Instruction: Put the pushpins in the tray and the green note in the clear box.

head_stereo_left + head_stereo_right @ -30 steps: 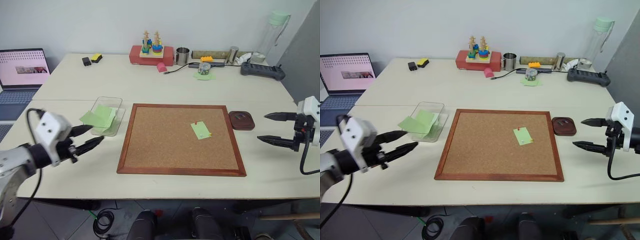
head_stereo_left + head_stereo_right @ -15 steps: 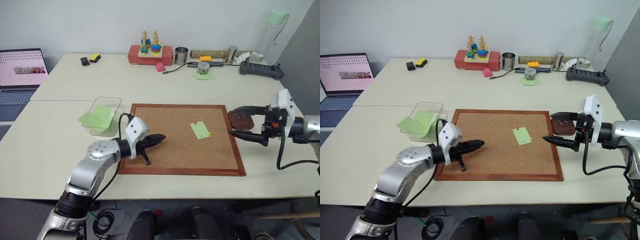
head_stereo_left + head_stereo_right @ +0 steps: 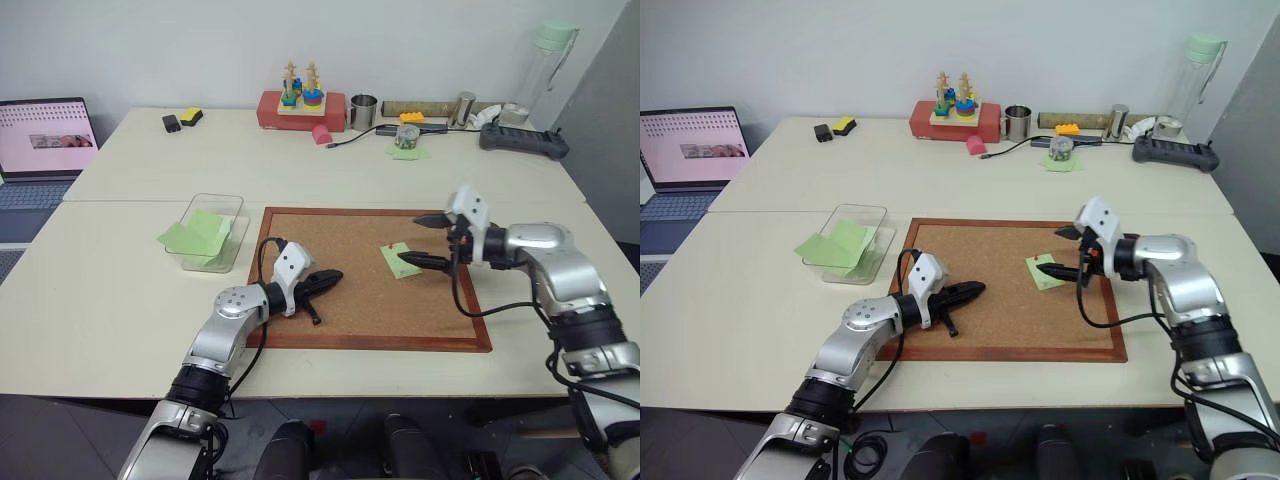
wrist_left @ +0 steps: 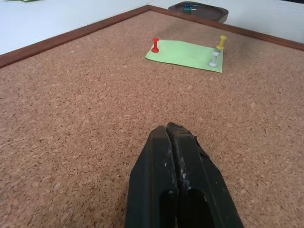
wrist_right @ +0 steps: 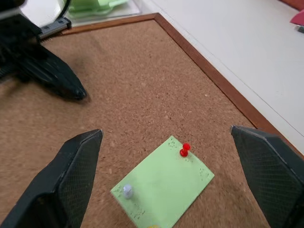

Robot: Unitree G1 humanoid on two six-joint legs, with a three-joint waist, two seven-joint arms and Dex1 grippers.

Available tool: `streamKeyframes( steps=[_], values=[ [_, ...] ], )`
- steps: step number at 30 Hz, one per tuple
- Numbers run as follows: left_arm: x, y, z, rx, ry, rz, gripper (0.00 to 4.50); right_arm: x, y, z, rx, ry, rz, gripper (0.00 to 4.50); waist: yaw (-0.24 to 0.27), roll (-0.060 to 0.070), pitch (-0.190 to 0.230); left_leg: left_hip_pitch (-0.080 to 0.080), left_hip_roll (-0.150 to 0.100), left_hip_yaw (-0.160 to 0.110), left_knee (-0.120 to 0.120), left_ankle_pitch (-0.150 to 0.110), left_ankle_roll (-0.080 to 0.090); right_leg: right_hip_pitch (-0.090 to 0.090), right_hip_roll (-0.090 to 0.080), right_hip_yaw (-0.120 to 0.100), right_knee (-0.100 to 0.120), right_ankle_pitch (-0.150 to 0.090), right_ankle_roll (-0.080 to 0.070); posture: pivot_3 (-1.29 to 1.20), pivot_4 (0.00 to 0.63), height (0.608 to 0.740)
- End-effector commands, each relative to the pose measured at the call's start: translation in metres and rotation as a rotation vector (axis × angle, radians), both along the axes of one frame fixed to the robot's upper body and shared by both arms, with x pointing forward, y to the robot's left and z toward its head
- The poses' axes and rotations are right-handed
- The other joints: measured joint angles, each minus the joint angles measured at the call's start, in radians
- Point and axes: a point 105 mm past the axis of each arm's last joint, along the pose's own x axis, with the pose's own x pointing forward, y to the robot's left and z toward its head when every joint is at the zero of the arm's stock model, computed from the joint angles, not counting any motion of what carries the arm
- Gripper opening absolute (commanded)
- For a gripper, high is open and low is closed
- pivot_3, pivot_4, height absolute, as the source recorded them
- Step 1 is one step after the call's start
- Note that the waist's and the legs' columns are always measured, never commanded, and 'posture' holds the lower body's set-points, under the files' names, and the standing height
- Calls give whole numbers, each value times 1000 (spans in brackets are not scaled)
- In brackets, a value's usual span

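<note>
Corkboard (image 3: 340, 300) mid-table; laptop (image 3: 45, 135) far left; bottle (image 3: 545, 70) far right

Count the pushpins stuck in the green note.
3: a red pin at one corner, a yellow pin and a white pin close together at the far end of the note.

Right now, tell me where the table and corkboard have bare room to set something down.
Free: the table in front of the clear box, and the strip between the corkboard and the far clutter. Crowded: the board's middle, where the left gripper lies and the right gripper hovers by the green note.
</note>
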Motion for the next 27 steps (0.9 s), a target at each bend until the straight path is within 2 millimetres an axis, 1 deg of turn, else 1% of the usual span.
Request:
streamKeyframes(
  steps=[1, 5, 9, 11, 12, 13, 16, 18, 22, 24, 27],
  values=[
    [0, 0, -8, 27, 15, -2, 10, 14, 7, 3, -20, -65, -2, 4500, 1, 0, 0, 0, 0, 0, 0, 0, 0, 0, 0, 0, 0, 0, 0, 0, 150, 740],
    [-2, 4, -11, 37, 24, 2, 10, 28, 7, -5, -31, -69, -29, 4500, 1, 0, 0, 0, 0, 0, 0, 0, 0, 0, 0, 0, 1, 0, 0, 0, 150, 740],
    [-4, 5, -12, 40, 28, 4, 10, 31, 7, -12, -42, -68, -30, 4500, -2, 1, -1, 1, 0, 0, 0, 0, 0, 0, 0, 0, 1, 1, 0, 0, 150, 740],
    [-6, 6, -13, 43, 32, 2, 0, 32, 7, -13, -37, -72, -33, 4150, -3, 1, -1, 1, 0, 0, 0, 0, 0, 0, 1, 0, 1, 1, 0, 0, 150, 740],
    [-6, 6, -14, 44, 34, 2, 0, 33, 7, -14, -31, -75, -34, 4081, -3, 1, -1, 1, 0, 0, 0, 0, 0, 0, 1, 0, 1, 1, 0, 0, 150, 740],
    [-6, 6, -14, 45, 35, 3, 0, 33, 8, -14, -26, -76, -34, 3795, -4, 1, -1, 1, 0, 0, 0, 0, 0, 0, 1, 0, 1, 1, 0, 0, 150, 740],
    [-7, 7, -14, 47, 38, 7, 0, 35, 10, -14, -1, -77, -41, 3213, -4, 1, -1, 1, 0, 0, 0, 0, 0, 0, 1, 0, 1, 1, 0, 0, 150, 740],
    [-8, 8, -15, 50, 41, 8, 0, 37, 11, -15, 10, -68, -48, 2717, -4, 1, -1, 1, 0, 0, -1, 0, 0, 0, 1, 0, 1, 1, 0, 0, 150, 740],
    [-9, 8, -15, 53, 43, 10, 0, 38, 9, -19, 1, -53, -55, 1972, -5, 1, -1, 1, 0, 0, -1, 0, 0, 0, 1, 0, 1, 1, 0, 0, 150, 740],
    [-9, 9, -16, 55, 43, 12, 0, 38, 8, -21, -3, -48, -54, 1479, -5, 1, -1, 1, 0, 0, -1, 0, 0, 0, 1, 0, 1, 1, 0, 0, 150, 740],
    [-9, 9, -16, 57, 42, 14, 0, 37, 9, -22, -2, -45, -45, 938, -6, 1, -1, 1, 0, 0, -1, 0, 0, 0, 1, 0, 1, 1, 0, 0, 150, 740]
  ],
)
